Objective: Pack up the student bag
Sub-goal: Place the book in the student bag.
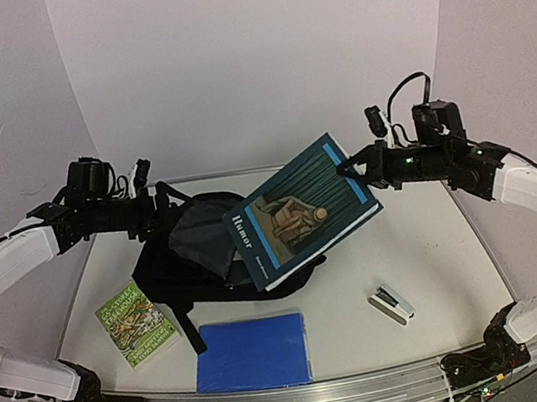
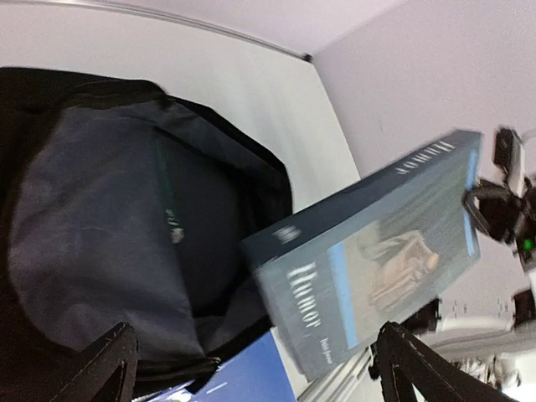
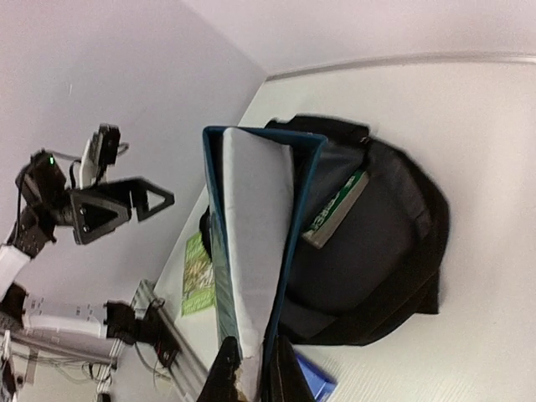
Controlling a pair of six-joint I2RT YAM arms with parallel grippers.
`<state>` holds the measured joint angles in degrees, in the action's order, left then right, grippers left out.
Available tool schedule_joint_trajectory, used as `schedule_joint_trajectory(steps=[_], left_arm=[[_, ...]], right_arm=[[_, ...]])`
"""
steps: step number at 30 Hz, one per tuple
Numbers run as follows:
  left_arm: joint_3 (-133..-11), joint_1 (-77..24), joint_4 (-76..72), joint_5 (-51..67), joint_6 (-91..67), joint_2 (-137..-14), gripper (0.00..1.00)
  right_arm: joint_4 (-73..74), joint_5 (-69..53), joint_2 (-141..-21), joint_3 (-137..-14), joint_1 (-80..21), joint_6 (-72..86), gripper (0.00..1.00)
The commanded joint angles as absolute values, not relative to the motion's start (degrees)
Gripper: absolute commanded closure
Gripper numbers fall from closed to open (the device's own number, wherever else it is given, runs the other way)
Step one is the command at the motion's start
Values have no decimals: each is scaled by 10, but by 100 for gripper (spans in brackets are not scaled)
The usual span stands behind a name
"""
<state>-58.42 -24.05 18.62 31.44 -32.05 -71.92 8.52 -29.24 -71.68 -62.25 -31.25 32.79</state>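
One book (image 1: 300, 211), clamped at its far-right corner by the right tool (image 1: 349, 166), hangs tilted, long axis sloping down-left toward the open bag (image 1: 169, 277) mouth. Bag lies centre-left on the surface (image 1: 439, 256). Left tool (image 1: 147, 211) spread wide at its far-left rim (holding nothing).

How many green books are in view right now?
2: one green book lies on the table left of the student bag; a second green book sits inside the bag, only its edge showing. Others may be hidden deeper.
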Motion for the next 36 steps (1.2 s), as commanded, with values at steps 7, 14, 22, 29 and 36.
schedule_joint_trajectory(steps=[7, 14, 22, 29, 36], left_arm=[[-483, -159, 93, 306, -442, -761, 0], [-473, -158, 60, 318, -458, -799, 0], [-491, -158, 18, 337, -468, -865, 41], [-483, -158, -69, 360, -474, -854, 99], [-459, -158, -118, 397, -428, -764, 100]], right_arm=[[-73, -95, -591, -536, -312, 417, 100], [-79, -59, -581, -505, -312, 449, 100], [-110, -70, -586, -480, -312, 503, 100], [-142, -76, -600, -443, -311, 584, 100], [-197, -80, -659, -409, -312, 659, 100]])
